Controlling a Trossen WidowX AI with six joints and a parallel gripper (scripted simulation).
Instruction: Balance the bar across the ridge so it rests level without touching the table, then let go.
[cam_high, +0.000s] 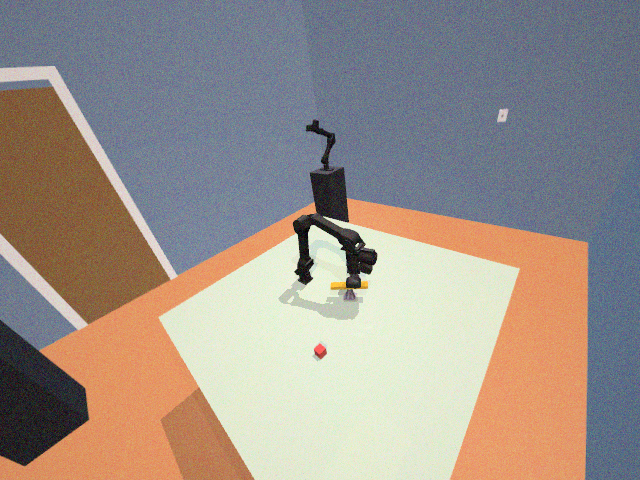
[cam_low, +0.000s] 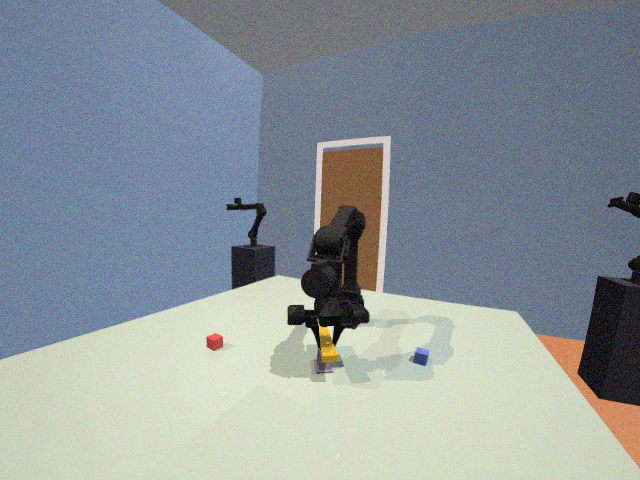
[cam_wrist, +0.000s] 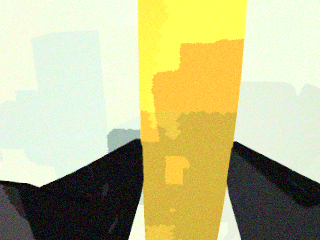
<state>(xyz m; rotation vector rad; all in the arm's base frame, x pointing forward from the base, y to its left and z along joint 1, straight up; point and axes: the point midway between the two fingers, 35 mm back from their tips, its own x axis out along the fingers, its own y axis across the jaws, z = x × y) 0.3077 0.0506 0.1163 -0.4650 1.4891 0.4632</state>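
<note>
The yellow bar (cam_high: 338, 285) (cam_low: 328, 353) (cam_wrist: 200, 90) is held off the table and looks about level in the top view. My gripper (cam_high: 353, 287) (cam_low: 326, 345) (cam_wrist: 186, 151) is shut on it near its middle, with one finger on each side in the wrist view. The small purple ridge (cam_high: 349, 295) (cam_low: 323, 368) stands on the table under the bar and the gripper. Whether the bar touches the ridge's top cannot be told. In the wrist view the bar hides the ridge.
A red cube (cam_high: 320, 350) (cam_low: 214, 341) lies on the pale table top (cam_high: 403, 372) (cam_low: 155, 423), some way from the ridge. A blue cube (cam_low: 421, 356) lies on the other side in the exterior view. Other arms stand on dark pedestals (cam_high: 330, 193) (cam_low: 253, 266) beyond the table.
</note>
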